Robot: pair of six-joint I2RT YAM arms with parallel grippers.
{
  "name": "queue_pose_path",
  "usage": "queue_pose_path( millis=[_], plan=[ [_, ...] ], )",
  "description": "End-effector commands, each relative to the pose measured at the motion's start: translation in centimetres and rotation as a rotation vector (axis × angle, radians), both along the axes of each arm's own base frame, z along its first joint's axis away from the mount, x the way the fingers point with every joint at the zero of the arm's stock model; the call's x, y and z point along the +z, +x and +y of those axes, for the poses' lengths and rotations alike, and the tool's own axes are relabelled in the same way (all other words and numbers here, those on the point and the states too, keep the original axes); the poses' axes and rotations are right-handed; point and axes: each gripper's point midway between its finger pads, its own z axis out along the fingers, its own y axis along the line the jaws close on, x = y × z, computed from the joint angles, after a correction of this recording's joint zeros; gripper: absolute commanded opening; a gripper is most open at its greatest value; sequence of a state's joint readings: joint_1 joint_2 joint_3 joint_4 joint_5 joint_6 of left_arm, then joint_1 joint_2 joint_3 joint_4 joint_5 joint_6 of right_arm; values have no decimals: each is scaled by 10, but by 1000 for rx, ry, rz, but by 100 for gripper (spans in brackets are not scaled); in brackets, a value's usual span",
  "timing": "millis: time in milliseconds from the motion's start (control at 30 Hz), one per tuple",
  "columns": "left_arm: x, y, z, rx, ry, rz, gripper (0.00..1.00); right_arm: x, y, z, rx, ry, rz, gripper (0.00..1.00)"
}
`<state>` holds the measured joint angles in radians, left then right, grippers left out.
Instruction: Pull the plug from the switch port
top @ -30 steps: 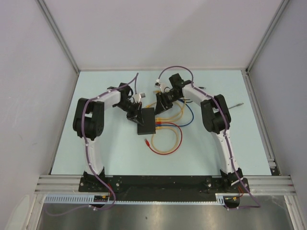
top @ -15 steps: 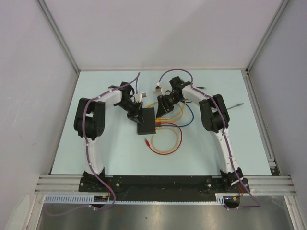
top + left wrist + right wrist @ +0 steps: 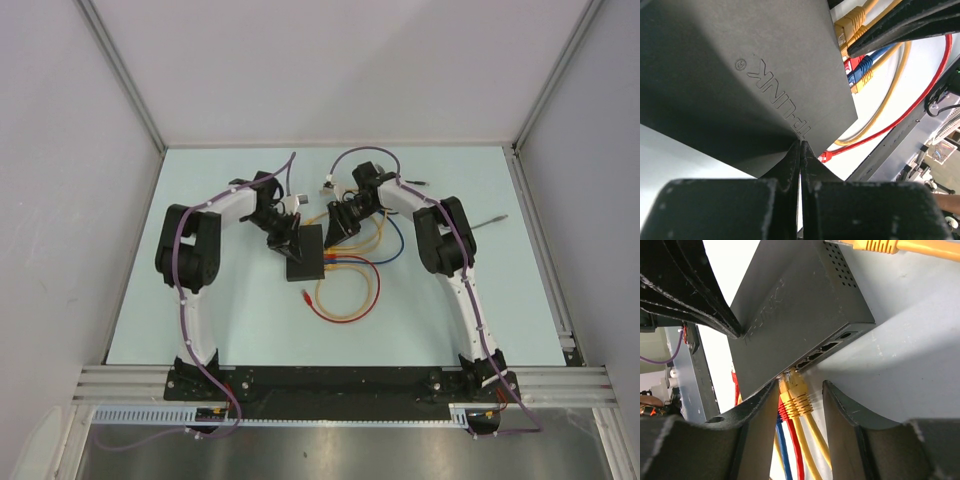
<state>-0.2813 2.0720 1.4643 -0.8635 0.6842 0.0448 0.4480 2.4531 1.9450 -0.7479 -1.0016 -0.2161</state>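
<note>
The black switch [image 3: 305, 252] lies mid-table with its socket row facing right. Yellow, red and blue plugs [image 3: 334, 262] sit in its sockets. My left gripper [image 3: 284, 238] is shut and empty; in the left wrist view its tips [image 3: 800, 143] press on the switch's top [image 3: 740, 75] near one corner. My right gripper [image 3: 341, 222] is open. In the right wrist view [image 3: 801, 386] its jaws straddle the outermost yellow plug [image 3: 799, 390] at the switch's socket edge [image 3: 790, 315], without touching it. The red and blue plugs lie behind the left finger [image 3: 760, 410].
Yellow, red and blue cables [image 3: 350, 290] loop on the table right of and in front of the switch. A loose red plug [image 3: 306, 295] lies near its front corner. Another yellow plug [image 3: 875, 245] lies beyond the switch's far end. A thin tool [image 3: 490, 219] lies far right.
My right gripper has moved a little down and left, closing in on the plugs at the switch's socket edge. The left gripper stays on the switch.
</note>
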Motion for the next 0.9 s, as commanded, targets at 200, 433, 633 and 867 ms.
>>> queue_pose_path(
  millis=[200,433,633,867],
  plan=[
    [-30,2,11,-62,140,-69,0,-4,7,4,-9,-17,-20,42],
    [-28,2,10,-75,152,-81,0,-9,10,6,-25,-44,-33,41],
    [-28,3,10,-78,157,-88,0,-13,8,8,-23,-71,-45,38],
    [-29,2,10,-83,157,-88,0,-20,7,6,-16,-104,-65,33]
  ],
)
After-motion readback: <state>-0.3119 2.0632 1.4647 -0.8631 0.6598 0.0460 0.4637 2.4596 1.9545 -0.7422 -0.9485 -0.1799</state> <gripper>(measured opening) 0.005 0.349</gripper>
